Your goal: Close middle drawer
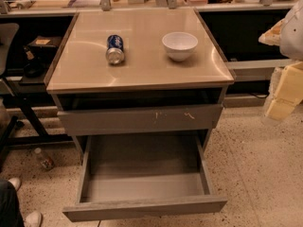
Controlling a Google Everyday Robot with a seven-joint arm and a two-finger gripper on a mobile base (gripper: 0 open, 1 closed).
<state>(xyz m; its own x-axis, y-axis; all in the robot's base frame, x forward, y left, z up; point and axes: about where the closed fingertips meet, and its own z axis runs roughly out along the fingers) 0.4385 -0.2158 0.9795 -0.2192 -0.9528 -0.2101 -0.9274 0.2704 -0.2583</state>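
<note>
Camera view: middle drawer open — gripper at rt edge.

1. The one camera stands near and in front of the beige-topped grey drawer cabinet, looking steeply down at its fronts.
2. The pale gripper sits at the view's right edge.

Tabletop carries tipped can, bowl; hand far right.
</note>
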